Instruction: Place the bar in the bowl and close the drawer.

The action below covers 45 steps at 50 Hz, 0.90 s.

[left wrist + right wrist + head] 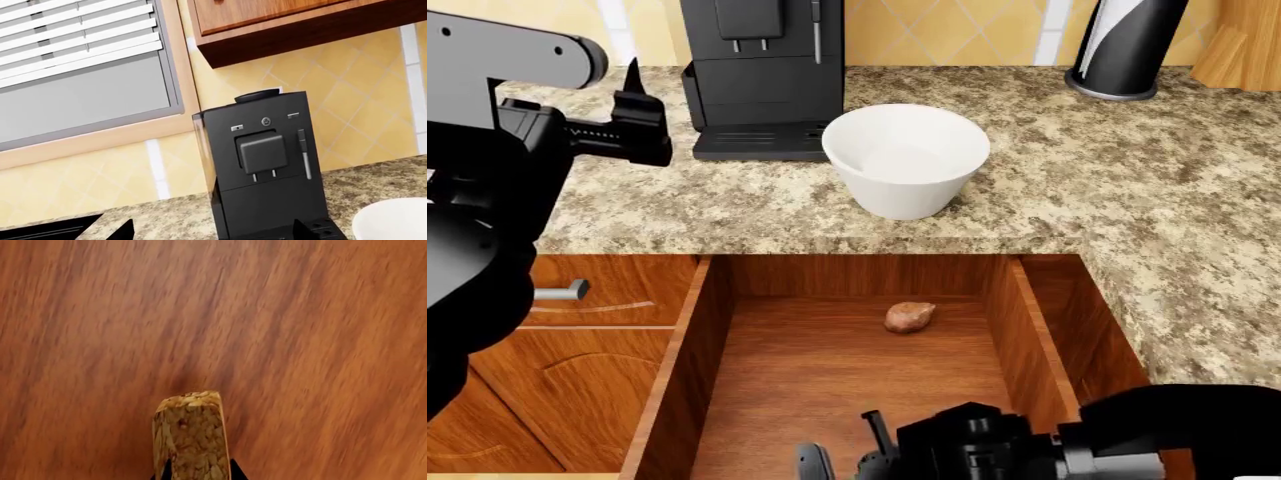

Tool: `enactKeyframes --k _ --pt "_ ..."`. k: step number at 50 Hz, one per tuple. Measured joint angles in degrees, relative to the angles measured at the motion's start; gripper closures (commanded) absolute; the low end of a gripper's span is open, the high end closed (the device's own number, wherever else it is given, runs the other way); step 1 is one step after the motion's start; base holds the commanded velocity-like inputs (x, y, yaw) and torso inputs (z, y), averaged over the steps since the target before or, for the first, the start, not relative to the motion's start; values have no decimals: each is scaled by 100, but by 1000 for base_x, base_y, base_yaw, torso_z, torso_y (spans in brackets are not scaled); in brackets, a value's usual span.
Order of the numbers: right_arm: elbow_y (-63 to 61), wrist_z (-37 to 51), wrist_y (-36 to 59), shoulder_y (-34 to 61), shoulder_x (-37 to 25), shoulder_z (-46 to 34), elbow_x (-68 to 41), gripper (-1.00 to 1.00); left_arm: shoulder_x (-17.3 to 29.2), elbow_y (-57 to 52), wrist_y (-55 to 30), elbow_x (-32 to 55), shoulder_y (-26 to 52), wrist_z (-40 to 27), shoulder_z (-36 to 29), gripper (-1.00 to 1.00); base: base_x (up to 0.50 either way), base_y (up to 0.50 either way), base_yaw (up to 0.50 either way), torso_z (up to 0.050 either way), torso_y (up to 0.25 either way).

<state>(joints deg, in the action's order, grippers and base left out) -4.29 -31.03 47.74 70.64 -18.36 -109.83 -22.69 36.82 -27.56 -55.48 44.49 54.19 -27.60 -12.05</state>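
The right gripper (198, 476) is clasping the granola bar (191, 435) above the open drawer (827, 380) floor. The left gripper (634, 125) is hovering over the counter (1121, 180) — its state I cannot tell — beside the white bowl (908, 160).

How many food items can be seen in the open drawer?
2. A small reddish-brown lump lies toward the back of the drawer. The bar is over the drawer floor in the right gripper, seen only in the right wrist view.

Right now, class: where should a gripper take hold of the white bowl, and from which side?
Probably the rim of the bowl, from above, one finger inside: it stands upright and open, and its smooth tapering wall looks too wide to span.
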Motion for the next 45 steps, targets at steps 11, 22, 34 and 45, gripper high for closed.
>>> enactKeyframes --k 11,22,34,45 --pt "-266 -19 51 336 -158 313 -146 100 37 -36 6 36 -46 -11 34 -100 0 0 0 0 0" --pt "-409 33 -60 729 -361 829 -277 100 41 -57 -20 68 -13 -39 46 -100 0 0 0 0 0" --pt "3 137 -613 1007 -512 1588 -389 100 29 -59 -19 74 13 -66 36 -100 0 0 0 0 0" --pt "650 413 -1317 1054 -559 2588 -717 100 51 -92 4 102 -41 -73 58 -100 0 0 0 0 0"
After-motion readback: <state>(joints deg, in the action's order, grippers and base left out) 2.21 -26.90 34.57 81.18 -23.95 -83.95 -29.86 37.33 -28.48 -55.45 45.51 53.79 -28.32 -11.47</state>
